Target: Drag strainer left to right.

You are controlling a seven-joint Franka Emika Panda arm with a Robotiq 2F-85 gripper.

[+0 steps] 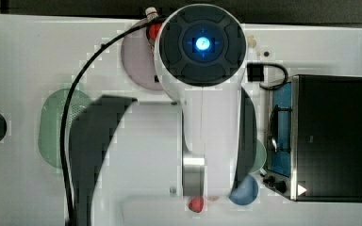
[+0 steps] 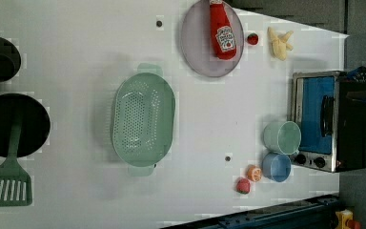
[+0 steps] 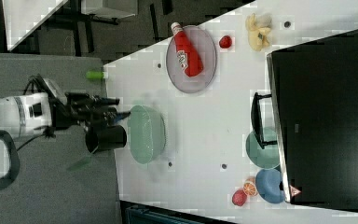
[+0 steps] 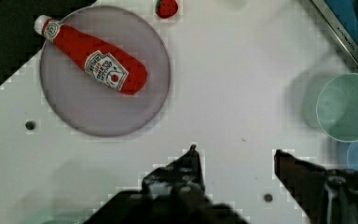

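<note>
The white desk (image 2: 76, 57) is seen carrying the toaster oven (image 2: 329, 121) at one end; the strainer (image 2: 144, 119) is set mid-desk, apart from the plate (image 2: 198, 52) with ketchup bottle (image 2: 222, 31). The gripper (image 4: 235, 156) — fingers parted, nothing held — is hung above bare desk.

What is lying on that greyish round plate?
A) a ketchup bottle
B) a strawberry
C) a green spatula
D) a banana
A: the red ketchup bottle lies across the plate, while the strawberry sits on the table beside it.
</note>
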